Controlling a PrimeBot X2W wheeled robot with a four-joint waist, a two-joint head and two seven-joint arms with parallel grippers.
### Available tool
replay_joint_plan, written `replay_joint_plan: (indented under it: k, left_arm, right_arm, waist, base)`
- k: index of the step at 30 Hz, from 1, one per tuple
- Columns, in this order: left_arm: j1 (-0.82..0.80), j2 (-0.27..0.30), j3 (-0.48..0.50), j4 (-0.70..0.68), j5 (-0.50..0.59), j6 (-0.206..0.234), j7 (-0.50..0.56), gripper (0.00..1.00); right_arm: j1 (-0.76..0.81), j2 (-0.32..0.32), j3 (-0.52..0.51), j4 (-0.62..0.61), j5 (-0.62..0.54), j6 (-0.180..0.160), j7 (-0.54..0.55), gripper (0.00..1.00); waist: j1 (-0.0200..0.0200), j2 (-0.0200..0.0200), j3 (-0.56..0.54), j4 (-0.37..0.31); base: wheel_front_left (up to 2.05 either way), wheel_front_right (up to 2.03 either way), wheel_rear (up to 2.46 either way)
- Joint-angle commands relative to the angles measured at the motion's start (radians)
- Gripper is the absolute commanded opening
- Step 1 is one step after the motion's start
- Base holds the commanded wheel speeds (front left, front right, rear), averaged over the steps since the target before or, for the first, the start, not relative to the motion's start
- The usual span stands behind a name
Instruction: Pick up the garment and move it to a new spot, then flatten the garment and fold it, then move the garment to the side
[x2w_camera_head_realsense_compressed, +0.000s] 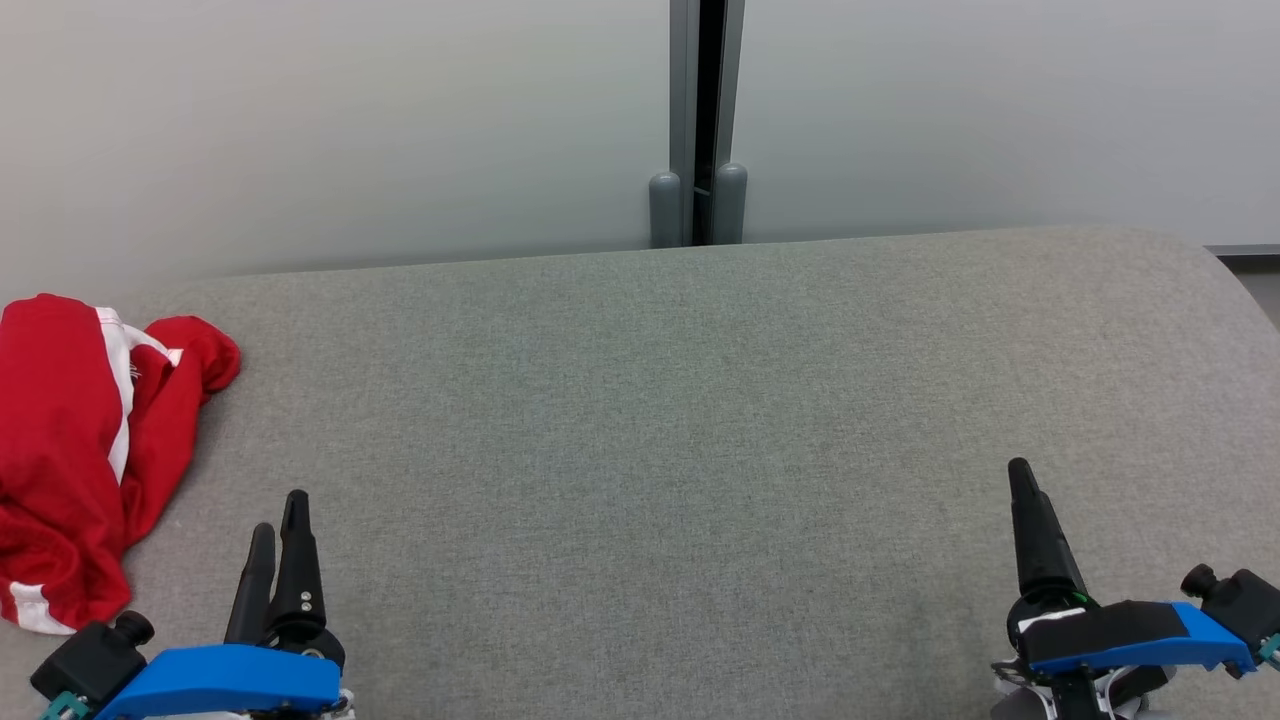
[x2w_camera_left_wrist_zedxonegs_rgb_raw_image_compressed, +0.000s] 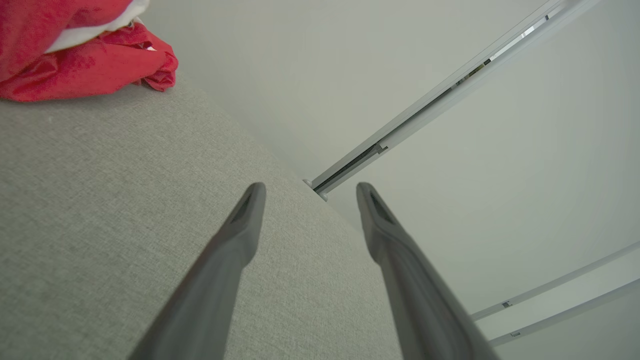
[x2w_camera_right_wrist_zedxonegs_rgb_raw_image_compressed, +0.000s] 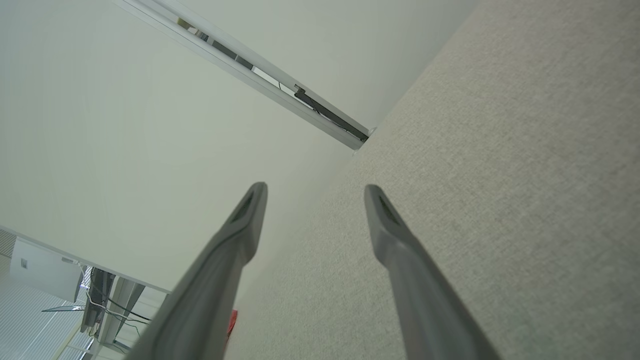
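Observation:
The garment (x2w_camera_head_realsense_compressed: 75, 440) is red with white stripes and lies crumpled at the far left of the grey fabric surface (x2w_camera_head_realsense_compressed: 680, 420). In the left wrist view the garment (x2w_camera_left_wrist_zedxonegs_rgb_raw_image_compressed: 85, 55) sits at the top left, well away from the fingers. My left gripper (x2w_camera_head_realsense_compressed: 278, 520) hovers at the lower left, just right of the garment, open and empty; its jaws stand apart in its wrist view (x2w_camera_left_wrist_zedxonegs_rgb_raw_image_compressed: 309, 192). At the lower right my right gripper (x2w_camera_head_realsense_compressed: 1022, 475) is open with nothing in it, its fingers spread in its wrist view (x2w_camera_right_wrist_zedxonegs_rgb_raw_image_compressed: 314, 194). A sliver of red (x2w_camera_right_wrist_zedxonegs_rgb_raw_image_compressed: 232, 320) peeks beside the right gripper's finger.
A pale wall with a grey vertical post (x2w_camera_head_realsense_compressed: 700, 130) rises behind the surface. The surface's far edge runs along the wall and curves down at the right (x2w_camera_head_realsense_compressed: 1235, 270). A wide stretch of grey fabric lies between the two grippers.

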Motion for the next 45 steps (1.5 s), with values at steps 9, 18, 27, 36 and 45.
replay_joint_plan:
  k: [9,18,27,36,45]
  left_arm:
    - [-0.028,0.012,-0.020,-0.006,0.170,0.015,-0.038,1.00]
    - [-0.028,0.014,-0.029,0.006,0.290,0.025,-0.066,1.00]
    - [-0.029,0.015,-0.037,0.022,0.398,0.032,-0.091,1.00]
    - [-0.028,0.016,-0.045,0.033,0.494,0.040,-0.114,1.00]
    - [-0.031,0.017,-0.051,0.037,0.580,0.046,-0.136,1.00]
  right_arm:
    - [-0.008,-0.004,0.028,-0.017,-0.148,0.000,-0.039,1.00]
    - [-0.004,-0.004,0.039,-0.007,-0.253,0.000,-0.067,1.00]
    - [-0.006,-0.004,0.051,0.008,-0.348,0.000,-0.092,1.00]
    - [-0.005,-0.004,0.062,0.020,-0.439,0.000,-0.115,1.00]
    - [-0.009,-0.004,0.072,0.032,-0.523,0.000,-0.137,1.00]
  waist:
    - [-0.0001,0.0000,0.000,0.002]
    - [-0.0001,0.0000,-0.001,0.001]
    - [-0.0001,0.0000,-0.003,0.002]
    - [-0.0001,0.0000,-0.005,0.004]
    - [-0.0001,0.0000,-0.007,0.005]
  base:
    - [0.00,0.00,0.00]
    - [0.00,0.00,0.00]
    - [0.00,0.00,0.00]
    - [0.00,0.00,0.00]
    - [0.00,0.00,0.00]
